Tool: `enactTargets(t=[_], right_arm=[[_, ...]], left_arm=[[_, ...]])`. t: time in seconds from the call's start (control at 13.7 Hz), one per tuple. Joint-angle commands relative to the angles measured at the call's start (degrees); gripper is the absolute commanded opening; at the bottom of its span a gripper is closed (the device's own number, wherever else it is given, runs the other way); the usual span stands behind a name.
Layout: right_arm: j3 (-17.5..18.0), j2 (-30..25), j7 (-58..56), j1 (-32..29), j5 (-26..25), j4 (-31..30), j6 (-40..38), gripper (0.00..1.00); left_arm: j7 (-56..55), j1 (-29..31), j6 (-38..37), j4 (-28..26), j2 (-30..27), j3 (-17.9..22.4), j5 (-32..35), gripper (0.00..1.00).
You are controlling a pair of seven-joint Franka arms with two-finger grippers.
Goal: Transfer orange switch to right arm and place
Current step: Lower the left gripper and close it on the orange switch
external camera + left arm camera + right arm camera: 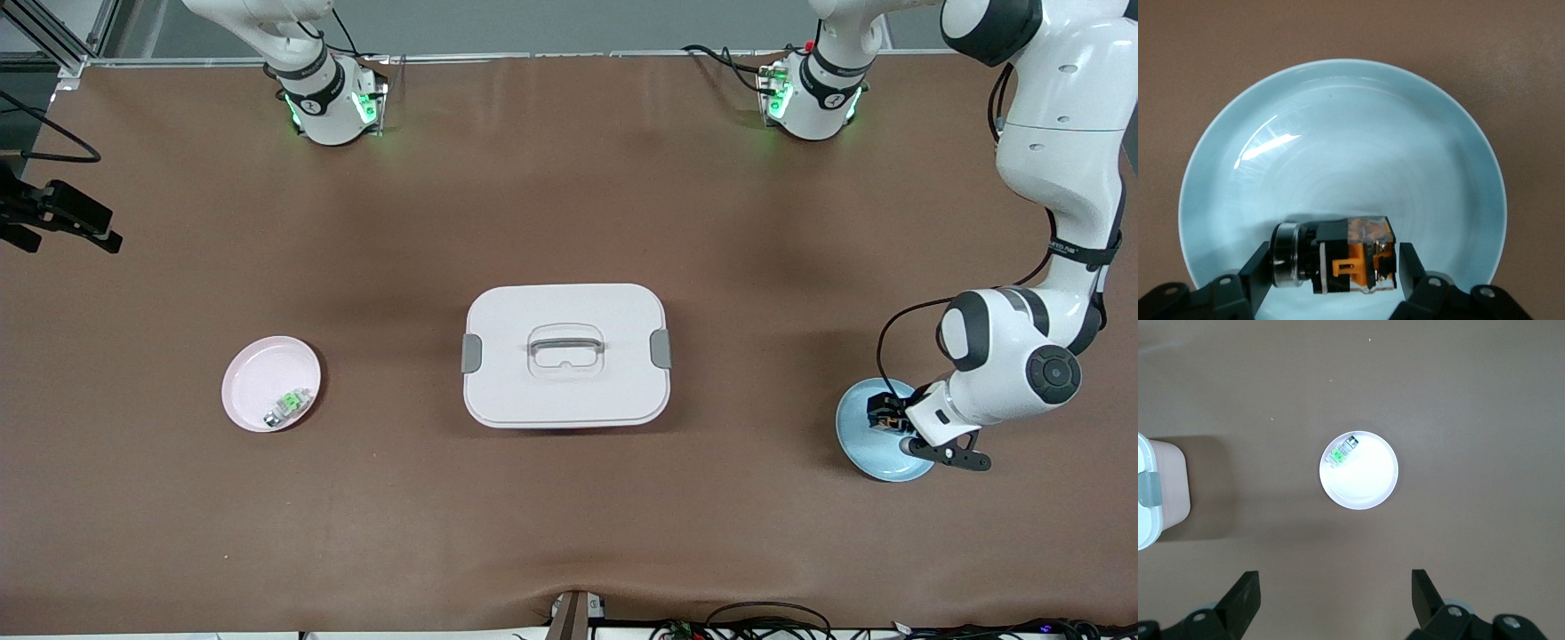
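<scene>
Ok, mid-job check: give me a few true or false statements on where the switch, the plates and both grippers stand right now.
1. The orange switch lies on the blue plate. True.
2. The left gripper has its fingers on either side of the switch. True.
3. The right gripper holds the green-and-silver part. False: it is open, high above the pink plate where that part lies.
4. The white box is open. False: its lid is on.
5. The box stands between the two plates. True.

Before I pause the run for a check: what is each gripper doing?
Left gripper: jaws closing on the orange switch, over the blue plate.
Right gripper: open, empty, waiting.
</scene>
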Motion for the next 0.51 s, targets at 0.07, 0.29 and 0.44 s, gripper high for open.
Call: enactTargets(t=[0.07, 0.29, 0.44], right_arm=[[0.26, -0.13, -0.43, -0.38, 0.12, -0.04, 0.21, 1.00], [0.26, -0.13, -0.43, -0.38, 0.12, -0.04, 0.12, 1.00], [0.26, -0.13, -0.43, -0.38, 0.12, -0.04, 0.21, 1.00]], left_arm=[[1.37, -0.04, 0.61, 0.58, 0.38, 0.07, -0.59, 0.27], [1.45, -0.04, 0.52, 0.67, -0.41, 0.07, -0.59, 0.00], [1.45, 0.04, 0.08, 0.67, -1.38, -0.11, -0.68, 0.00]])
